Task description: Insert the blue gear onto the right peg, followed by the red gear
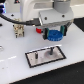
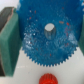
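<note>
Bright blue gear, red gear

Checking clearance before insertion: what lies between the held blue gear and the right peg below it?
Nothing: in the exterior view the blue gear, clamped in the gripper, hangs above the right peg with only bare air between.

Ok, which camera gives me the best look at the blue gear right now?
The wrist view. The blue gear fills it, showing teeth, centre bore and the pincer pads on either side. The exterior view shows the same gear only small and blurry, held under the arm above the white plate, with its teeth hard to make out.
</note>
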Available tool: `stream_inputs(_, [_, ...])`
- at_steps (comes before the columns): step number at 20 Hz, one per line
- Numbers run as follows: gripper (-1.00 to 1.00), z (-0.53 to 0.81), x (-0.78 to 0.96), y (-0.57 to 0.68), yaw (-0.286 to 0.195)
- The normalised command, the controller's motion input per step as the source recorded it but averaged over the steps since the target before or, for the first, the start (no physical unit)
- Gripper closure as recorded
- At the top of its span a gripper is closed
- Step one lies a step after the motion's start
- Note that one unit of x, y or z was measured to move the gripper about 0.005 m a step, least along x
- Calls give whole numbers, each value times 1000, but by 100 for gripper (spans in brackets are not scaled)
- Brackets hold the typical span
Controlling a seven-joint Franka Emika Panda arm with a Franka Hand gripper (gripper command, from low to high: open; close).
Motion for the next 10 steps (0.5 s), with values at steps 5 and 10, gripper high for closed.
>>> stream_inputs(5, [100,79,590,-229,0])
stream_inputs(10, [100,10,537,-80,0])
